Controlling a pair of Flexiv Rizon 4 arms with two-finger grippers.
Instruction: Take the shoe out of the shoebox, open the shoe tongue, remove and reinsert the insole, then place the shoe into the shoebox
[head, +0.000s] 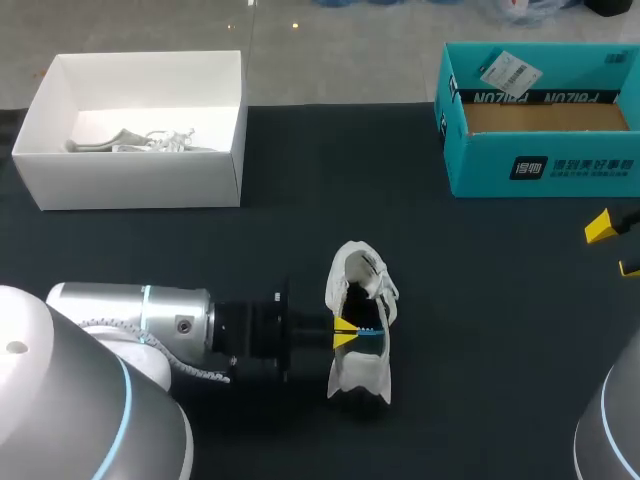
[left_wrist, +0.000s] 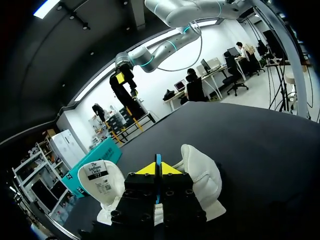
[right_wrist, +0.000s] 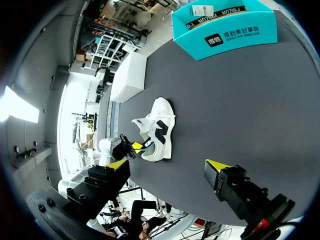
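A white shoe (head: 360, 375) with black side marks (right_wrist: 161, 131) lies on the black table, near its middle. My left gripper (head: 345, 335) reaches in at the shoe's opening from the left. Its yellow tips are shut on the thin blue edge of the insole (left_wrist: 158, 161), which sticks up out of the shoe (left_wrist: 202, 180). The tongue (left_wrist: 102, 182) is folded outward beside the fingers. The teal shoebox (head: 540, 165) stands open at the far right, with nothing in it that I can see. My right gripper (head: 615, 247) hangs open at the right edge, well away from the shoe (right_wrist: 167, 167).
A white box (head: 130, 180) with some pale things (head: 140, 140) inside stands at the far left. The left arm's thick body (head: 130, 320) lies across the near left of the table. Bare black table lies between the shoe and the teal box.
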